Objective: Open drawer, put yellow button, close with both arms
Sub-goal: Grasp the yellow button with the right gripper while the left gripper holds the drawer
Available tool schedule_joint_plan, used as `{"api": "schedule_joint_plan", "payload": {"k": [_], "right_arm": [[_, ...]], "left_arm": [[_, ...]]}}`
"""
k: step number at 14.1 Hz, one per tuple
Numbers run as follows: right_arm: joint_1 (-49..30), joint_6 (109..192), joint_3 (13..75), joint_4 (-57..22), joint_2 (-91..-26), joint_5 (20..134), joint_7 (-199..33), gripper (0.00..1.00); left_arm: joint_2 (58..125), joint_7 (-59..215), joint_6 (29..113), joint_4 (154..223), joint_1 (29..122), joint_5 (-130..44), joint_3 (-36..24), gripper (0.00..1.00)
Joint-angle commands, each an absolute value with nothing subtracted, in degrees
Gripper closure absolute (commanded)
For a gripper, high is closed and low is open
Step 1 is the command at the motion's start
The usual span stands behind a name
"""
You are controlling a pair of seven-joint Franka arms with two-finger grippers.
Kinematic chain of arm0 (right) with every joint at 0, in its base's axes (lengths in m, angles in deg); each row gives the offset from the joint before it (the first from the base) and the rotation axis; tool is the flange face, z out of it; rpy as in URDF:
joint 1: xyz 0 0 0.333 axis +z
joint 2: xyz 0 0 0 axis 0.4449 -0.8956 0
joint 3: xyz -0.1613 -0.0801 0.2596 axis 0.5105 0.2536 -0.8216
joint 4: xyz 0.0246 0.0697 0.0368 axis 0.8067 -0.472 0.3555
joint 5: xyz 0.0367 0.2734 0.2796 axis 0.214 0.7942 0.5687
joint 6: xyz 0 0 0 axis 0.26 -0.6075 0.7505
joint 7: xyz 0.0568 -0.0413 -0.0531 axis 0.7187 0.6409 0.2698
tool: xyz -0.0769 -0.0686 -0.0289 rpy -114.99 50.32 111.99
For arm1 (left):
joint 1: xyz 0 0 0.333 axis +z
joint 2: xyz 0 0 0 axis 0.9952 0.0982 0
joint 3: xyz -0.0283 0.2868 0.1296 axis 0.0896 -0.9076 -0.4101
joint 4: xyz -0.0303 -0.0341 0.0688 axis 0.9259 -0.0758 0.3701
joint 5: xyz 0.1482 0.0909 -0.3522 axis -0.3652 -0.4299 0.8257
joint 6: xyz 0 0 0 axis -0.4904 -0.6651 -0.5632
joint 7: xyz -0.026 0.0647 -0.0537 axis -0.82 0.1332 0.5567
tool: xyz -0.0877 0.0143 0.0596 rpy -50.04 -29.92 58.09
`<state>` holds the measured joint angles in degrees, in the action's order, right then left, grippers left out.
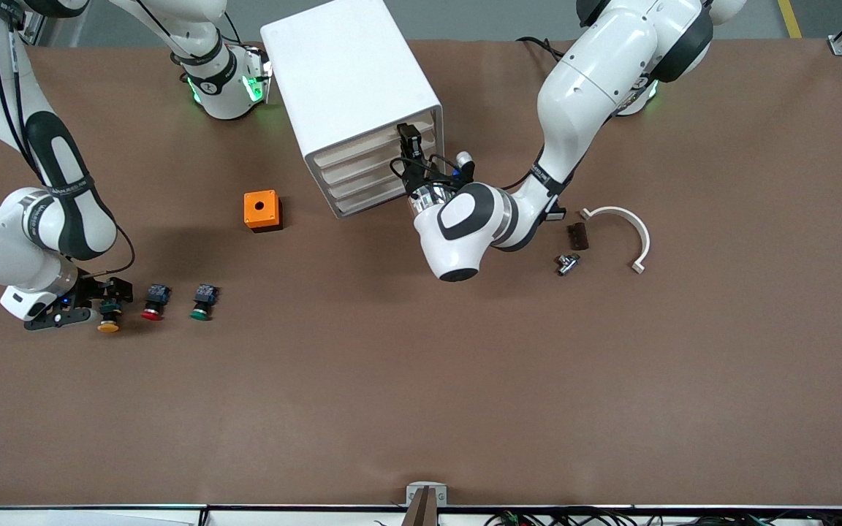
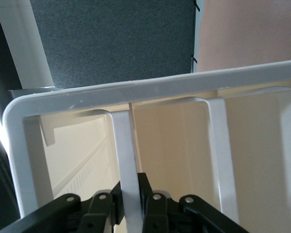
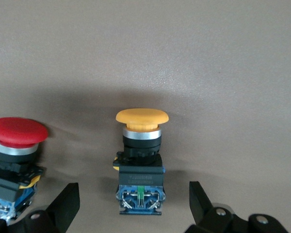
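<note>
Here the yellow button (image 1: 108,318) lies on its side on the brown tabletop (image 1: 421,380) at the right arm's end, its long axis running toward the front camera: the yellow cap faces that camera and the blue rear block points back toward the robots' bases. The right claw (image 3: 135,206) is spread wide with a finger (image 3: 64,204) on either side of the button's body, neither touching it, so it holds nothing. Just beside the yellow button, toward the left arm's end, lie a red button (image 1: 153,302) and then a green button (image 1: 203,302), set the same way. The white cabinet (image 1: 351,98) stands near the middle of the tabletop, farther from the front camera, its four drawer fronts turned toward the front camera. The left claw (image 2: 131,201) is at the top drawer (image 2: 124,160), its fingers (image 2: 152,206) pinched on a thin cream upright lip of the drawer front. An orange box (image 1: 262,210) with a round hole on top sits between the cabinet and the buttons. Toward the left arm's end lie a white curved bracket (image 1: 627,232), a small dark block (image 1: 577,236) and a small metal fitting (image 1: 567,263).
</note>
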<state>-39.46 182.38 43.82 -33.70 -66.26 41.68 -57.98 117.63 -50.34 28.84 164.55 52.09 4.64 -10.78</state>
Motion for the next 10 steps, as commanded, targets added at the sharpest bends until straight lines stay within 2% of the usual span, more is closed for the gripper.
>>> {"api": "schedule_joint_plan", "payload": {"k": [1, 4, 5, 8, 10], "right_arm": [[-40.0, 183.0, 42.8, -33.5, -66.7, 42.5, -56.6, 0.0], [-40.0, 183.0, 42.5, -33.5, -66.6, 42.5, -56.5, 0.08], [-39.9, 182.9, 42.5, -33.5, -66.6, 42.4, -56.1, 0.18], [-40.2, 182.9, 42.5, -33.2, -66.6, 42.4, -51.2, 0.61], [-40.3, 182.8, 42.5, -32.8, -66.6, 42.6, -51.7, 0.96]], "left_arm": [[118.1, -49.3, 28.8, 164.2, 52.7, 5.3, -11.4, 0.9], [118.1, -49.2, 28.8, 164.2, 53.9, 5.0, -11.5, 0.9], [118.1, -49.2, 28.8, 164.1, 54.4, 5.0, -11.5, 0.9], [118.1, -49.2, 28.8, 164.0, 56.5, 5.1, -11.5, 0.88], [118.1, -49.0, 29.1, 163.8, 58.5, 5.3, -11.5, 0.88]]}}
